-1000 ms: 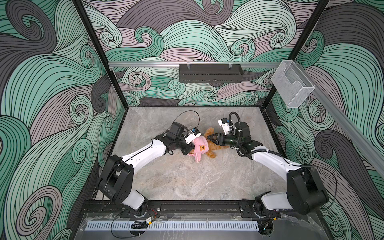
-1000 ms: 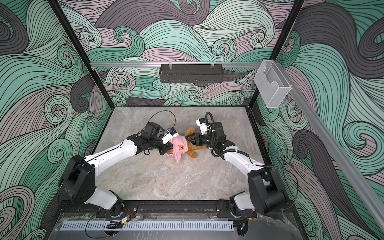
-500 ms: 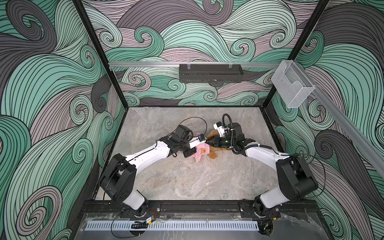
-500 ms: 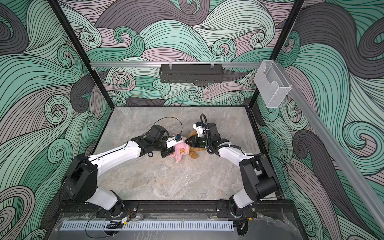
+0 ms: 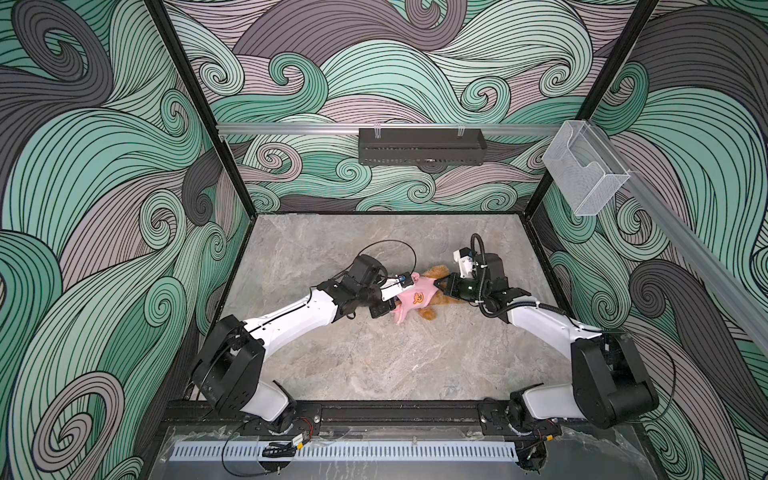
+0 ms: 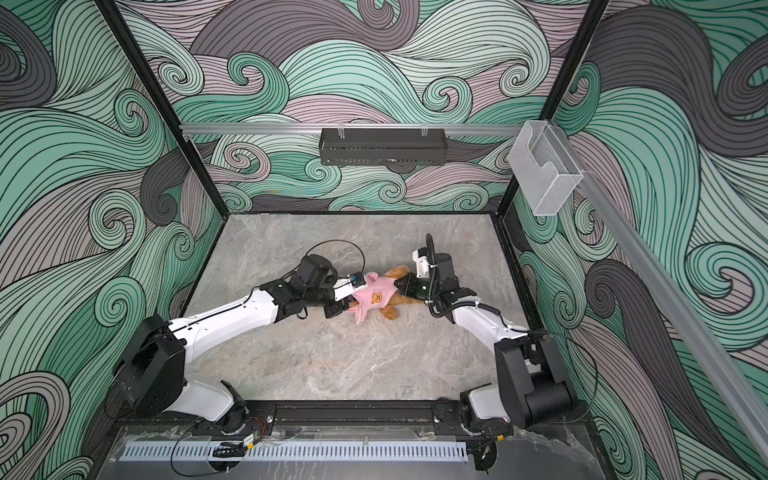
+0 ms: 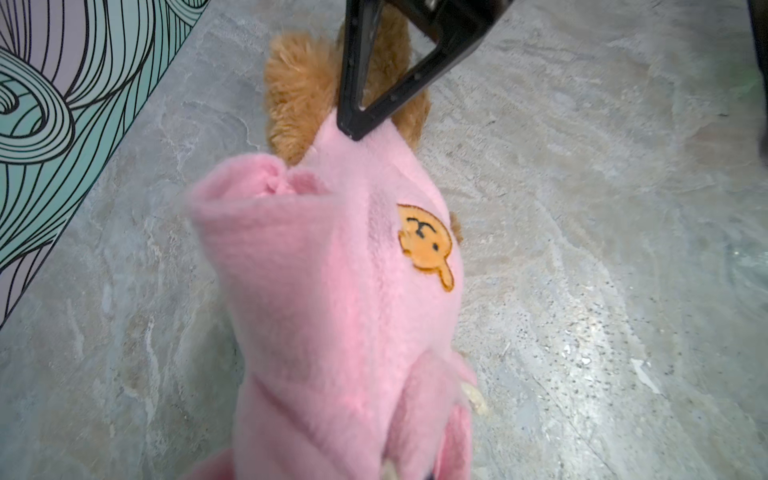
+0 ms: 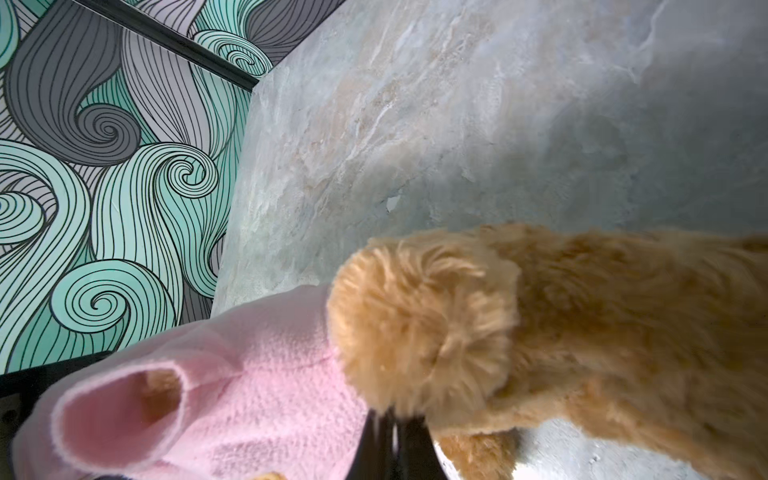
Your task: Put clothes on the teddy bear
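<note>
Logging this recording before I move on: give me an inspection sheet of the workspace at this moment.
Surface: grey marble-look tabletop.
Job's things: teddy bear lying mid-table, pink fleece garment partly over it.
Clutter: nothing seen.
Grippers: left gripper and right gripper, jaws shut on opposite ends of the garment.
Cables: black cable loops above the left arm.
Surroundings: swirl-patterned walls, black tray, clear holder.

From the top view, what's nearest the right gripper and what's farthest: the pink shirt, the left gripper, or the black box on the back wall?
1. The pink shirt: pinched in the jaws of the right gripper.
2. The left gripper: at the shirt's other end, leftward.
3. The black box: hanging on the back wall.
</note>
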### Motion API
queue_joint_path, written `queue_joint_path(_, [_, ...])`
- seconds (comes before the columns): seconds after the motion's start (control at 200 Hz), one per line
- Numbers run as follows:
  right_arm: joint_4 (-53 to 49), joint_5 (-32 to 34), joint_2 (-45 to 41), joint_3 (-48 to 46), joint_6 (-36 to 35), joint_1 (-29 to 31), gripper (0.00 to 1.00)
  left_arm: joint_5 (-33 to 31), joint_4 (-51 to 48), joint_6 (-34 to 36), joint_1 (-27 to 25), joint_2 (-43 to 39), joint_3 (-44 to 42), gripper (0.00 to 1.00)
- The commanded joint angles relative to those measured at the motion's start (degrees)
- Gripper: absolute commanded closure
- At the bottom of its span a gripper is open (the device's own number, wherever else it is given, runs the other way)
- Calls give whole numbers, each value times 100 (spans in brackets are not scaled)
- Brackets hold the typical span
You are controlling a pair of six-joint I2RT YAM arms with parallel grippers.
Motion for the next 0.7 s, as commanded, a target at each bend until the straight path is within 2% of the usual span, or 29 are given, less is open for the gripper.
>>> queue_joint_path(0.0, [3, 1363, 192, -294, 179, -658, 100, 28, -409, -172, 80, -397, -245, 100])
queue_joint_path(0.105, [186, 1417, 233, -495, 334, -857, 100, -94, -428, -277, 95, -488, -314, 100])
queue_joint_path(0.195, [685, 1072, 181, -676, 518, -925, 100, -159, -274, -327, 115, -539, -402, 100])
queue_joint_path(0.28, [1467, 407, 174, -711, 483, -651, 100, -132, -235, -325, 114, -467, -345, 100])
queue_joint_path(0.36, [1422, 11, 144, -529, 84, -179, 100, 0, -48, -344, 114, -380, -282, 100])
queue_joint_path(0.44, [1091, 211, -69, -544, -364, 132, 100, 90, 144, -323, 114, -267, -205, 100])
queue_joint_path(0.5, [1048, 419, -234, -718, -438, 130, 100, 146, 224, -361, 120, -240, -155, 100])
queue_joint_path(0.585, [692, 837, -314, -888, -365, -16, 100, 380, 414, -480, 185, -31, -166, 100])
queue_joint_path(0.695, [418, 896, -175, -1014, 101, -484, 100, 693, 643, -706, 328, -71, -348, 100])
